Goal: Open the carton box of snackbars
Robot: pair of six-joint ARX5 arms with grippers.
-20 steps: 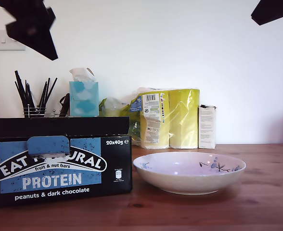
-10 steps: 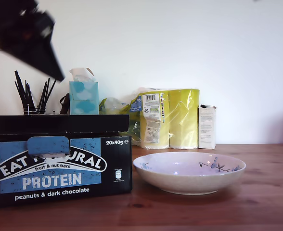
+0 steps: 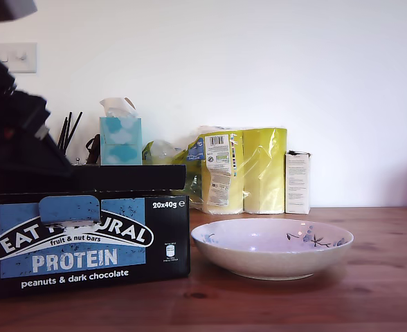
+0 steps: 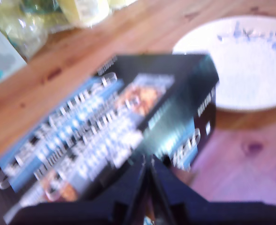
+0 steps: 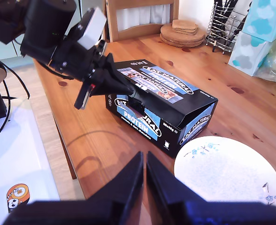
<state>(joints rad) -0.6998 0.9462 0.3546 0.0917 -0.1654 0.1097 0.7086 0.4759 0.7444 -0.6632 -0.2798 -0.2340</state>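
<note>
Carton box (image 4: 128,136) lid blurred.

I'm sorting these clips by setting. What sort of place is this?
Most likely a home kitchen or dining area. A wooden table with a wooden chair pushed up to it, a wire holder of utensils, a tissue box and a ceramic bowl all suggest a household, not a lab.

Exterior view: low, table-level, close, facing the wall. Both wrist views look down; all three share carton box (image 3: 86,232) and bowl (image 3: 273,247).
</note>
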